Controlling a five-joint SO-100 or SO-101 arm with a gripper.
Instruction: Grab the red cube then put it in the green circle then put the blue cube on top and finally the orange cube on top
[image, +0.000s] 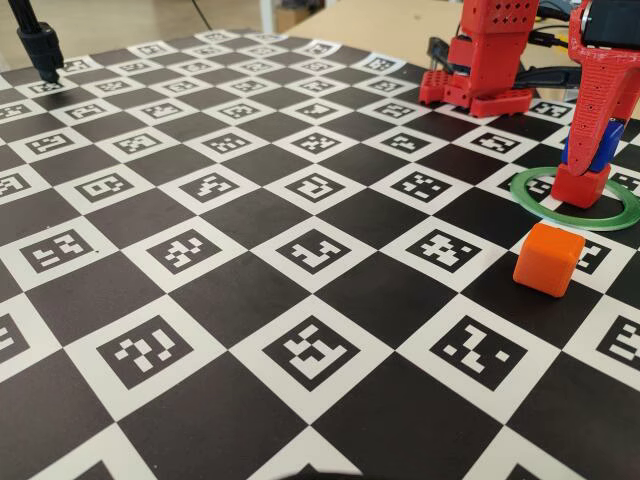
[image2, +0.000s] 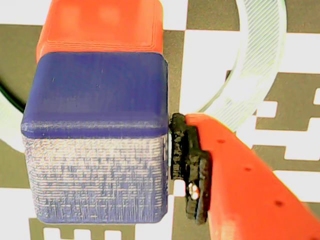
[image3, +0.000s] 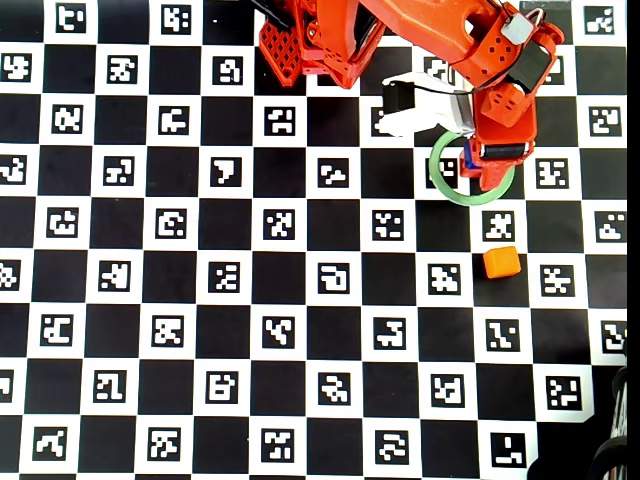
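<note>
The red cube sits inside the green circle at the right of the fixed view. Directly above it is the blue cube, held between the fingers of my gripper. In the wrist view the blue cube fills the left half, with the red cube just beyond it. The right finger's black pad lies against the blue cube's side; the other finger is hidden. The orange cube rests on the board in front of the circle, apart from it. Overhead, my gripper hangs over the circle.
A checkerboard mat of marker squares covers the table. The arm's red base stands at the back right. A black stand rises at the back left corner. Dark gear shows at the overhead view's bottom right corner.
</note>
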